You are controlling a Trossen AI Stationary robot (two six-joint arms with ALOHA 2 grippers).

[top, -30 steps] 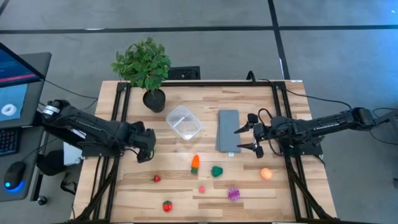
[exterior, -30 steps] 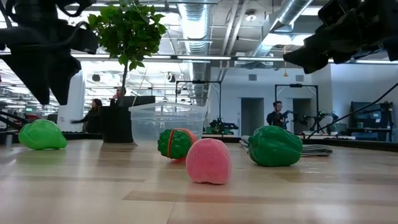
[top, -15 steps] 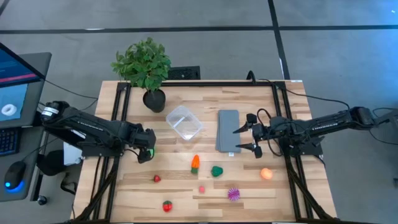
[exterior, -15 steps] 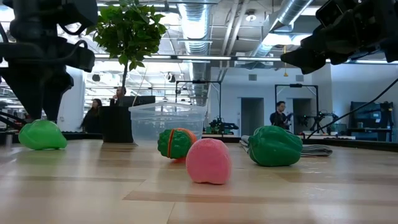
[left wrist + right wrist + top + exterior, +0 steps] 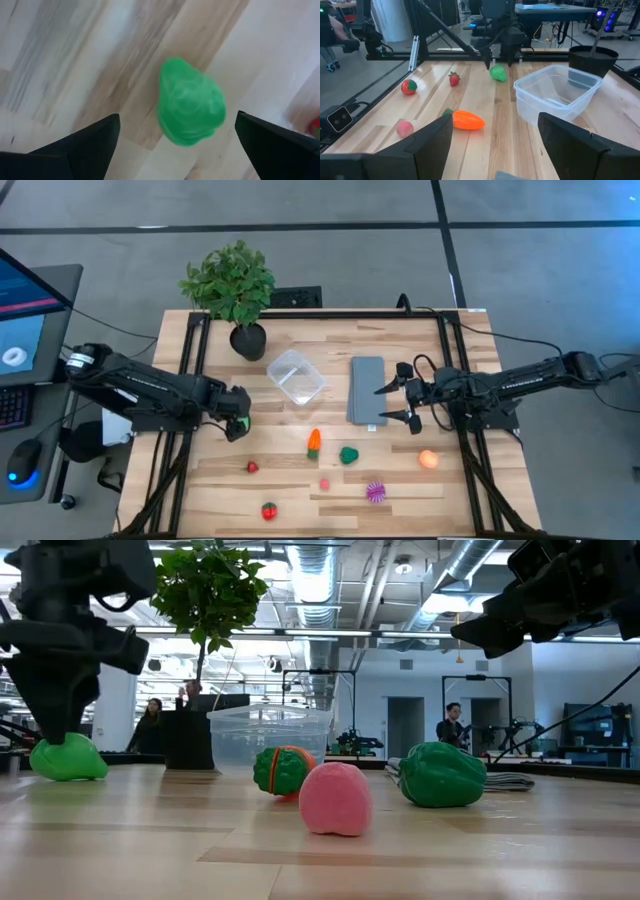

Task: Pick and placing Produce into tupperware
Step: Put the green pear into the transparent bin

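Moved: left gripper (image 5: 55,735) has come down around the green ball (image 5: 68,757), fingers spread, not clenched.
Unmoved: right gripper (image 5: 398,404), half open, empty, over the grey slab (image 5: 366,389).
Hidden: ball in the high view; contact perhaps not made.
Count: one empty tupperware (image 5: 296,376); eight produce pieces loose on the table (image 5: 450,480).

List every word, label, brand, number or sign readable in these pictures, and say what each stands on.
None can be read.
The monitor beside the table shows blue and white graphics, too small to read.
The produce, the tupperware, the grey slab and the plant pot show no readable lettering.
The room behind the table, in the low view, shows no legible sign.
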